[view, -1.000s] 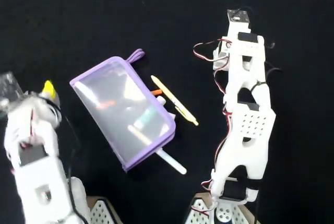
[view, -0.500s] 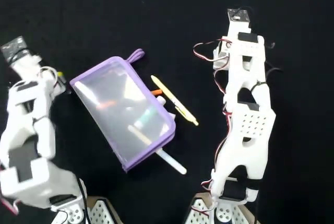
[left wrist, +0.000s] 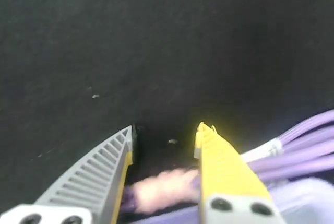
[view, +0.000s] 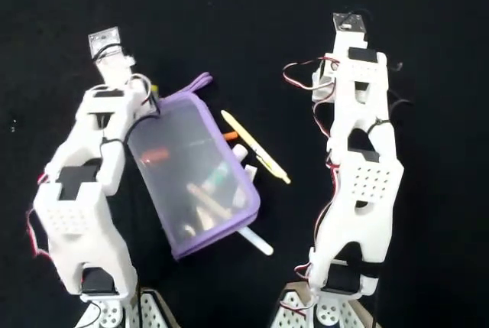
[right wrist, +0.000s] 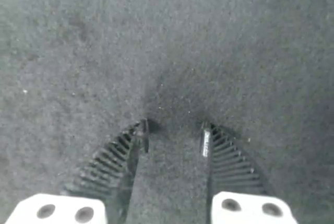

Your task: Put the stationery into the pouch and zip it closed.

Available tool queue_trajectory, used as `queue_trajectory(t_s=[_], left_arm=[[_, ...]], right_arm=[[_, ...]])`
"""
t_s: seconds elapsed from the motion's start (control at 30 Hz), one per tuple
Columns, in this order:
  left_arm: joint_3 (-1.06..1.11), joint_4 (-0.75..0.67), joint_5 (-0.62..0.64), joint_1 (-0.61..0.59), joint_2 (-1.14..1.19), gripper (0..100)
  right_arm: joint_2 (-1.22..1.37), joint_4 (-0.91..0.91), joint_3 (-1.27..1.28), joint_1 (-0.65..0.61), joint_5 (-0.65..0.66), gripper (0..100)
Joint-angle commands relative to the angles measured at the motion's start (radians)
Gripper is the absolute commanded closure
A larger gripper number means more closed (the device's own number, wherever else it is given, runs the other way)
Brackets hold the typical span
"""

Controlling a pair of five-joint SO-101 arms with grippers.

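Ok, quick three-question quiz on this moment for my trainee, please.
1. Fill in: the right claw is ____ (open or shut).
2. Which claw is at the pouch? A) left claw B) right claw C) neither
3. True or false: the yellow pen lies inside the pouch.
Key: 1 open; 2 A; 3 false.

Matt black cloth, faintly fuzzy, covers the table (view: 428, 53); the pouch (view: 191, 167) shows a glossy clear plastic panel edged in purple fabric. The left arm (view: 76, 206) and right arm (view: 363, 183) wear smooth white plastic shells, and the left gripper (left wrist: 167, 130) carries one yellow plastic finger (left wrist: 224, 166) beside a grey ribbed one.
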Motion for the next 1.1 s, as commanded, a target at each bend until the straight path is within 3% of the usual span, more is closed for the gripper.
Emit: queue_trajectory(t_s=[0.0, 0.1, 0.33, 0.47, 0.77, 1.07], left_arm=[[-0.094, -0.005, 0.049, 0.054, 0.017, 80], [-0.162, 0.103, 0.046, -0.015, 0.006, 80], [-0.441, 0.663, 0.048, -0.199, -0.061, 80], [-0.493, 0.864, 0.044, -0.260, -0.061, 80], [-0.490, 1.037, -0.072, -0.306, -0.063, 80], [-0.435, 0.901, -0.103, -0.096, 0.009, 80]], right_arm=[[0.005, -0.043, -0.033, 0.020, -0.002, 82.8], [0.005, -0.043, -0.035, 0.020, -0.002, 82.8], [0.005, -0.044, -0.036, 0.017, 0.000, 82.8], [0.005, -0.044, -0.036, 0.017, 0.000, 82.8], [0.005, -0.044, -0.035, 0.017, 0.000, 82.8], [0.005, -0.044, -0.035, 0.017, 0.000, 82.8]])
